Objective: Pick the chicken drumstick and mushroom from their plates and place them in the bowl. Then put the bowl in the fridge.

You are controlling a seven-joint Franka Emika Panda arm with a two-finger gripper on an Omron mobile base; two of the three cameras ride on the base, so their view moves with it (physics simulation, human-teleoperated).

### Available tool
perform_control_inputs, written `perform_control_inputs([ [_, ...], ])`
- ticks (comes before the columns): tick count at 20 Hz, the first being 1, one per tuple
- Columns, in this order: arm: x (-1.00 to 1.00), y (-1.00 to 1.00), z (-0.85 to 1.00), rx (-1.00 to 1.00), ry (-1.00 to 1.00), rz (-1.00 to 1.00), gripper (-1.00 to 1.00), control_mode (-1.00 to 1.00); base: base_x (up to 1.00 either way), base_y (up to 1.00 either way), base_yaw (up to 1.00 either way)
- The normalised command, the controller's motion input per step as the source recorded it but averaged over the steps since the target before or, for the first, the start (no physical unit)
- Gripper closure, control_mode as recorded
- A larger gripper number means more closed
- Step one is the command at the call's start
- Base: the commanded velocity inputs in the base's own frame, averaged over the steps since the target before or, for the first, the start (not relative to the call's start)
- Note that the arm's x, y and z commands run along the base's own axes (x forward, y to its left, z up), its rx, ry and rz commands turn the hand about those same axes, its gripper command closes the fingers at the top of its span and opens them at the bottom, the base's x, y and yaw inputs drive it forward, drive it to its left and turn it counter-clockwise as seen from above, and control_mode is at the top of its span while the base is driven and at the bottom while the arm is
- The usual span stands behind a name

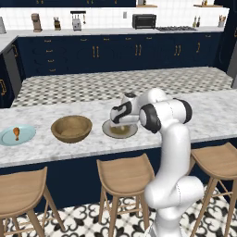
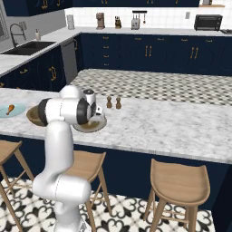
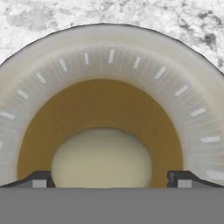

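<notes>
Pincer (image 3: pixel 112 179) wide open, holding nothing, tips either side of small pale beige rounded mushroom (image 3: pixel 101 157) on grey-rimmed brown-centred round plate (image 3: pixel 109 61) atop white marble desk (image 1: pixel 203 115), deep brown wooden bowl (image 1: pixel 71 128) beside, orange-brown chicken drumstick (image 1: pixel 16 133) on light blue plate (image 1: pixel 7 138) beyond.

Marble desk (image 1: pixel 69 109); three wooden stools (image 1: pixel 124 175); two pepper mills (image 2: pixel 113 103); toaster oven (image 1: pixel 144 21); sink (image 2: pixel 28 46); navy cabinets (image 1: pixel 115 53).
</notes>
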Motion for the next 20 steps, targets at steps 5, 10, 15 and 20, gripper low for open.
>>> perform_control_inputs([
  [5,0.05,0.14,-0.25,0.00,0.00,0.00,1.00,-1.00,0.00,0.00,0.00],
  [10,-0.08,0.14,-0.22,0.00,0.00,0.00,1.00,-1.00,0.00,0.00,0.00],
  [15,-0.90,0.01,0.40,0.00,-0.02,0.00,1.00,-1.00,0.00,0.00,0.00],
  [20,-0.96,0.28,0.87,0.00,-0.12,0.00,1.00,-1.00,0.00,0.00,0.00],
])
